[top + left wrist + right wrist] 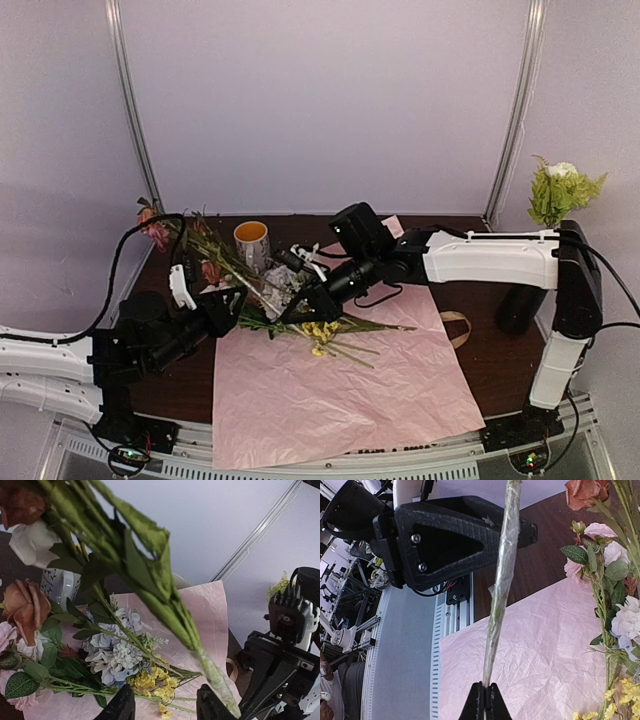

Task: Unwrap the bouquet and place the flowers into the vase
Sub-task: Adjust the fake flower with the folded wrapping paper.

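Note:
The bouquet is open: its pink paper (330, 390) (205, 615) (540, 650) lies flat on the table. A bunch of green stems (205, 245) (150, 580) (502, 570), taped at the end, is held off the table and slants up to the left. My right gripper (298, 308) (486, 687) is shut on that taped end. My left gripper (232, 312) (165, 707) is open, and the bunch runs past its right finger (212, 705). More flowers, pale blue (112, 650) and yellow (320, 332), lie on the paper. The black vase (520, 312) stands far right.
A cream patterned mug with an orange inside (252, 243) stands behind the flowers. The beige ribbon (455, 325) lies off the paper's right edge. A green sprig with a white bloom (560, 190) shows above the right arm.

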You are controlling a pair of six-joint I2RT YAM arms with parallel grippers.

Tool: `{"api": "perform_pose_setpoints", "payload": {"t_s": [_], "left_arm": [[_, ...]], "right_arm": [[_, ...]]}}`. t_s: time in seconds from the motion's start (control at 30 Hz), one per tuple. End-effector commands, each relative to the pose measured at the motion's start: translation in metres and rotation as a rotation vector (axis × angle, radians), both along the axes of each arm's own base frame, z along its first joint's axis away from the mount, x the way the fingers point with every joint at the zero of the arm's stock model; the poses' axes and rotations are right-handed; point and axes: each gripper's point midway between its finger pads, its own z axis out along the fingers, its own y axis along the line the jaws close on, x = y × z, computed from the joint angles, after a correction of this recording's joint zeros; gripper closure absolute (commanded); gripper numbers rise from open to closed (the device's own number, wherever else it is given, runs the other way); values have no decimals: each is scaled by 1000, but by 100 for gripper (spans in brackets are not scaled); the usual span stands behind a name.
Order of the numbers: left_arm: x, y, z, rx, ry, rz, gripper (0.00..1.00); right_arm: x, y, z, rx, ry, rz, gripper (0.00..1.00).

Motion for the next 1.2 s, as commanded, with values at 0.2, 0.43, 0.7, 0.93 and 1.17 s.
{"api": "perform_pose_setpoints", "payload": {"t_s": [0.2,0.43,0.7,0.93,1.17], "left_arm": [[7,-37,27,-4,-122,-76,51],[-1,-54,26,72,-132,-180,52],[-10,-17,3,123,-61,-127,37],[9,-4,-19,132,-107,4,41],[31,-36,19,36,-337,65,36]], "right_arm": [[-8,-3,10,17,-48,22,100],[-7,-8,22,43,-78,18,100],[-1,-15,28,58,-89,-1,100],[-13,-18,47,124,-60,42,100],[-19,-20,44,125,-41,55,100]]}}
